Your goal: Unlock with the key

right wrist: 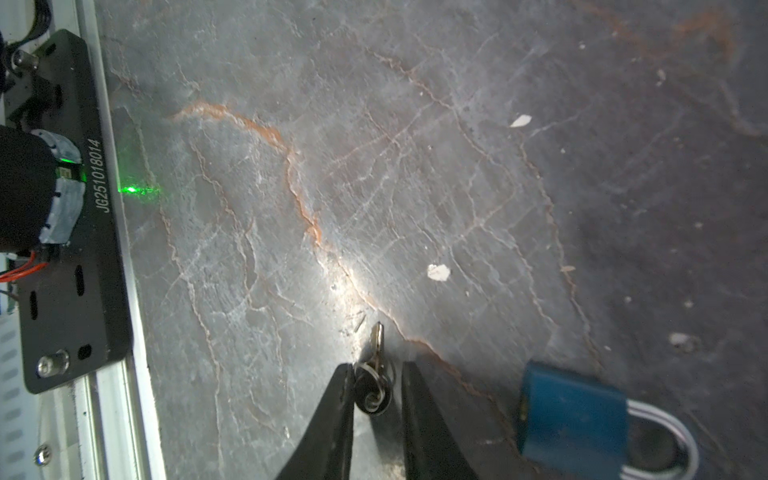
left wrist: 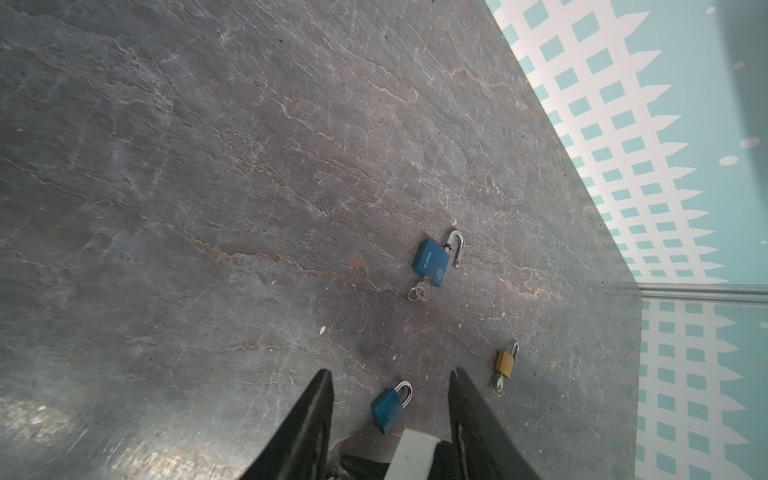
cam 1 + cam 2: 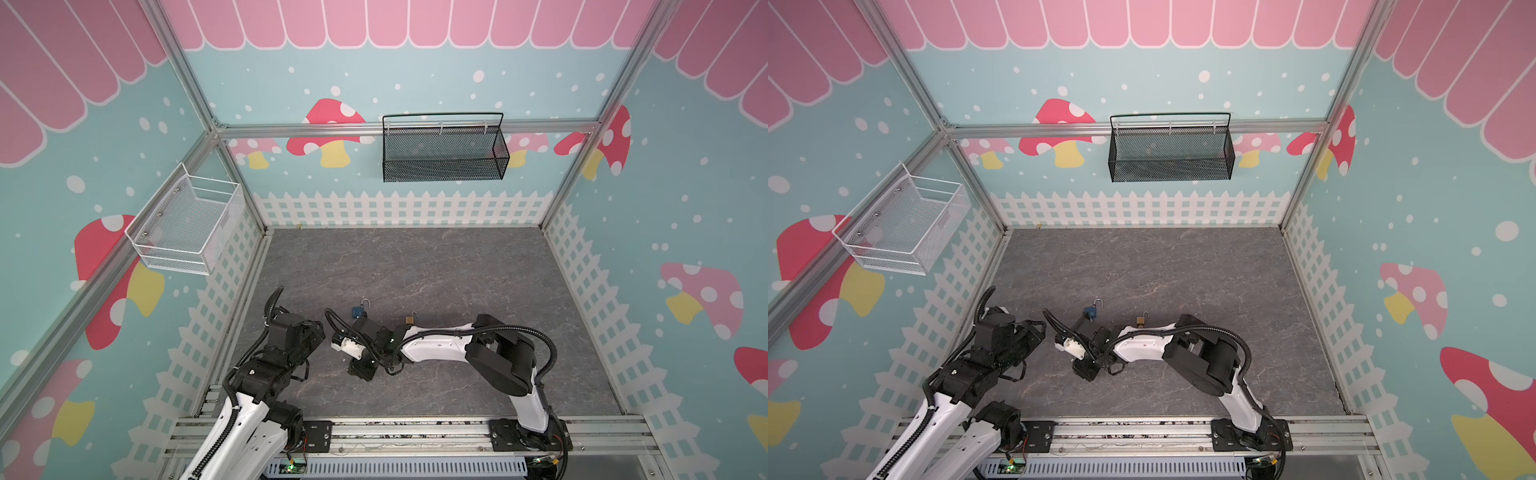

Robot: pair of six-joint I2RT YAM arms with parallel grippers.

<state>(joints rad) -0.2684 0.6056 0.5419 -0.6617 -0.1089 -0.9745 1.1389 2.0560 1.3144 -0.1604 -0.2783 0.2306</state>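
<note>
We see the right gripper (image 1: 378,365) low over the table (image 1: 415,166), jaws narrowed either side of the loose key (image 1: 373,395). One finger touches the key's ring and the other shows a thin gap, so we call it bracketing, not pinching yet. The key lies flat on the table, black head between the jaws, blade pointing out past the tips. Just beside it sits the closed blue padlock (image 1: 573,411), shackle seated, no key in it that we can see. The left gripper (image 2: 391,371) hangs spread and empty, aimed toward that same padlock but apart from it. Farther out in the left wrist view, the open blue padlock (image 2: 432,262) has its shackle swung out and an inserted key (image 2: 419,293) in its base. The brass padlock (image 2: 504,361) also carries a small key (image 2: 497,386); its shackle looks popped but is too small to be sure. Both of these show in both top views, where the right arm hides the closed one. Our read on progress: one lock surely done, a second likely done, the third untouched. Left for it: clamp and lift the key, line the blade up with the keyway, push in, turn, pop the shackle. We guess the left gripper will need to steady the lock body for that.
</note>
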